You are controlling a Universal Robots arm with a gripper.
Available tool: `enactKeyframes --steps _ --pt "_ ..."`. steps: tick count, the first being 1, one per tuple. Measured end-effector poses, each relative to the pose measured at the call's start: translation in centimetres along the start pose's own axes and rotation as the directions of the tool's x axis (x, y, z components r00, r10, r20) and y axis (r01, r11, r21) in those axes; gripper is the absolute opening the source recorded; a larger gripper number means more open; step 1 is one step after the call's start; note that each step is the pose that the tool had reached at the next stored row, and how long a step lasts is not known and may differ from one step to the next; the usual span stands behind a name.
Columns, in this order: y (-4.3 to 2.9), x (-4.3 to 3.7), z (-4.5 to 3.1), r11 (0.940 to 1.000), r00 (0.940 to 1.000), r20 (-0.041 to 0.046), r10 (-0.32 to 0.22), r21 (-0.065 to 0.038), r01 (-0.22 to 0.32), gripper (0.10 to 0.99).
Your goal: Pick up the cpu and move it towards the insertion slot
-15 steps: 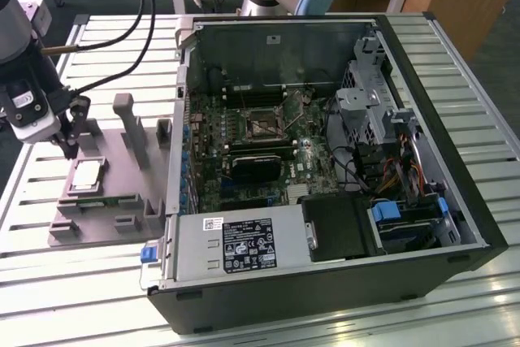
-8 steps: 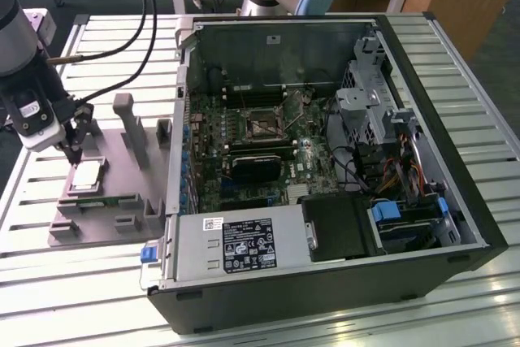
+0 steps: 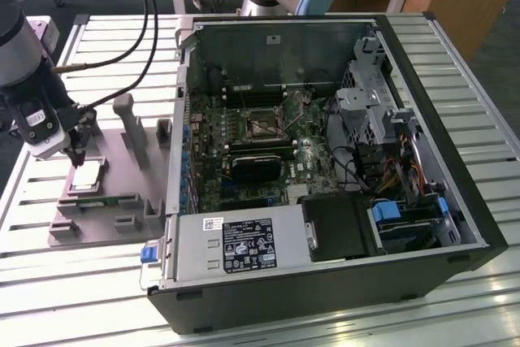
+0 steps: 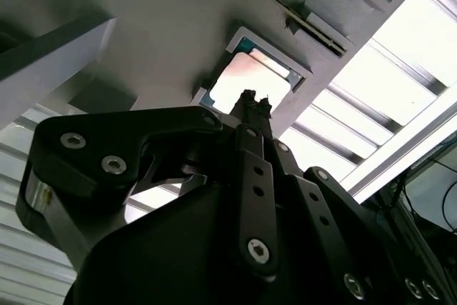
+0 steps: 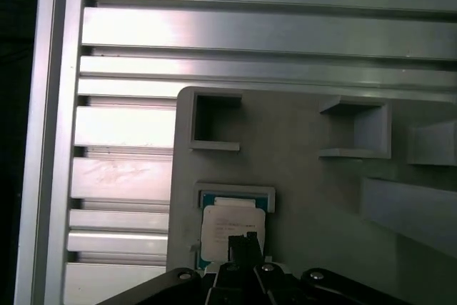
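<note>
While cpu (image 3: 88, 172) lies in grey holder (image 3: 118, 180) pocket, jaws hang pressed together just above cpu; insertion slot (image 3: 262, 123) well apart from cpu.

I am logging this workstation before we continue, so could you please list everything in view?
table: one, slatted silver, under everything.
holder: one, grey, on the table, exterior view's left.
cpu: one, silver with teal rim, in a holder recess.
memory stick: one, green, on the holder beside the cpu.
computer case: one, black, open, mid-table.
insertion slot: one, silver frame with dark centre, on the board inside the case.
power supply: one, silver, along the case's near edge.
arm: one, grey, exterior view's left.
tool: one, black, shut, directly over the cpu.
</note>
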State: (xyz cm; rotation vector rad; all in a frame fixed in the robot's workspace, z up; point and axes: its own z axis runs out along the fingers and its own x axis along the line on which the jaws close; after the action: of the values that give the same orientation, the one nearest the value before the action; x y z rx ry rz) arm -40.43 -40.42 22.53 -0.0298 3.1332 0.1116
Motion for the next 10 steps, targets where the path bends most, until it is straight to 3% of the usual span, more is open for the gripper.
enactKeyframes --steps 10 --pt "-0.13 0.29 1.69 1.0000 1.0000 0.0000 0.002 -0.001 -0.002 0.102"
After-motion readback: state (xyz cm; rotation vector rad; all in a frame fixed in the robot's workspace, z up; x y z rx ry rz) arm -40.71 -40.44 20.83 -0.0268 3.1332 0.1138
